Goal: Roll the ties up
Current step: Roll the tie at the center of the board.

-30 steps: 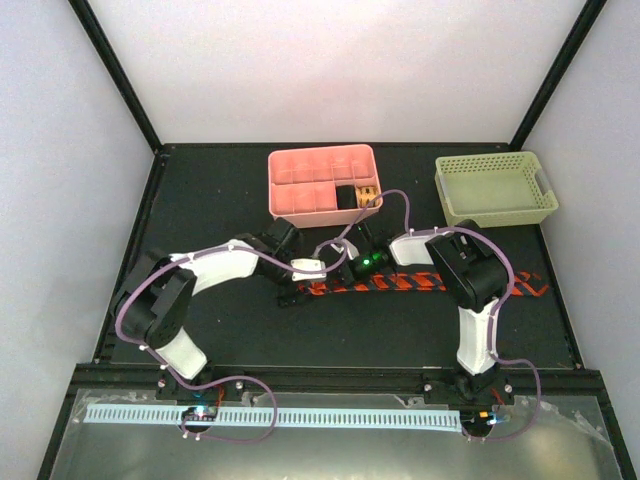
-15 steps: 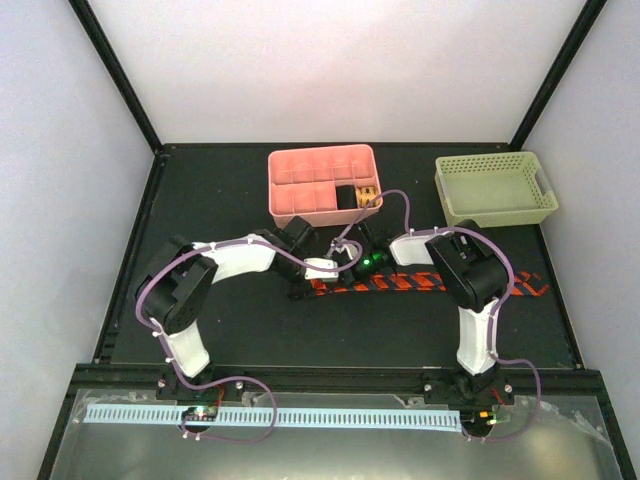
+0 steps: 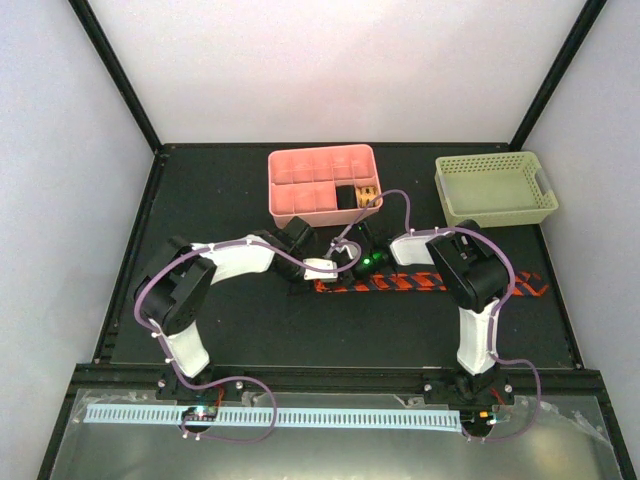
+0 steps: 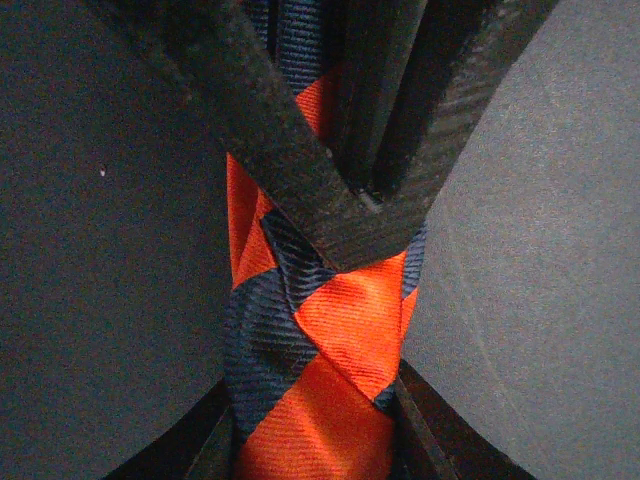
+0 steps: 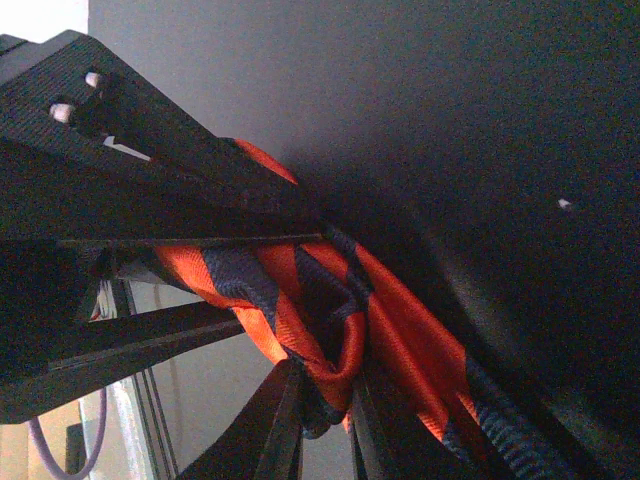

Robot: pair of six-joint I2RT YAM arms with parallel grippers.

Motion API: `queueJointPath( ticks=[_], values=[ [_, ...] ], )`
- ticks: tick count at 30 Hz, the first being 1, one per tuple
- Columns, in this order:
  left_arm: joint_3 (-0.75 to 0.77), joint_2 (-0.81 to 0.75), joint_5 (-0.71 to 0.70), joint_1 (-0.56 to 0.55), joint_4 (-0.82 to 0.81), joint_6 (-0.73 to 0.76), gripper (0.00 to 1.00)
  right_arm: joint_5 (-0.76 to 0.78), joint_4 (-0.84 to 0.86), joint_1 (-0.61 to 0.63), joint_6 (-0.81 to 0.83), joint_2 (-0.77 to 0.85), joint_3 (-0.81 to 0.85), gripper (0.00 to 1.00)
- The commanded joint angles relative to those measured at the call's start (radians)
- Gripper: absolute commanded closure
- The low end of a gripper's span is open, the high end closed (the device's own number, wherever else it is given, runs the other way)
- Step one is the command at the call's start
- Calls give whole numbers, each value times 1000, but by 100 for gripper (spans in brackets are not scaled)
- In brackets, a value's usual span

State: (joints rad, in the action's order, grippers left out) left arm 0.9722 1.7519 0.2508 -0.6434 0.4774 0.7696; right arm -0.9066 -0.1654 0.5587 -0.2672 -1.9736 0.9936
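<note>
1. My left gripper [image 4: 315, 440], just in front of the pink tray [image 3: 300, 216], has its fingers clamped on the tie [image 4: 340, 320]
2. The tie stretches rightward past the tray's front
3. My right gripper [image 5: 325, 410], alongside, pinches a fold, tips nearly together

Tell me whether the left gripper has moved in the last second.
Yes. The left gripper has shifted right along the tie, from below the pink tray's left end to nearer its middle.
</note>
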Motion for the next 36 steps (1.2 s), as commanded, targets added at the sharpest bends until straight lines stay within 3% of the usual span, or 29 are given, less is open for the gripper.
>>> queueJointPath(
  ticks=[1,3,6,10,12,17,20,24,30,36],
  values=[
    [-12,-14,-1,2,17,19,68,1,-8,-10,-16,24,10,71],
    [-13,-11,-4,1,18,16,66,-9,10,-17,-35,29,7,71],
    [-20,-11,-5,0,16,13,63,-19,24,-17,-51,31,9,77],
    [-32,-21,-8,2,10,11,59,3,-5,-17,-23,20,14,98],
    [-34,-34,11,11,14,8,56,27,-28,-17,2,9,12,98],
    [-48,-94,81,83,14,15,36,53,-67,-17,43,-15,5,98],
    [-73,-119,71,110,7,48,33,75,-90,-17,65,-20,7,98],
    [-101,-133,83,111,5,70,37,95,-95,-17,74,-25,5,98],
    [-83,-151,164,108,26,60,57,99,-92,-17,69,-35,6,98],
    [-37,-182,224,61,37,19,62,87,-90,-17,68,-46,10,98]
  ],
)
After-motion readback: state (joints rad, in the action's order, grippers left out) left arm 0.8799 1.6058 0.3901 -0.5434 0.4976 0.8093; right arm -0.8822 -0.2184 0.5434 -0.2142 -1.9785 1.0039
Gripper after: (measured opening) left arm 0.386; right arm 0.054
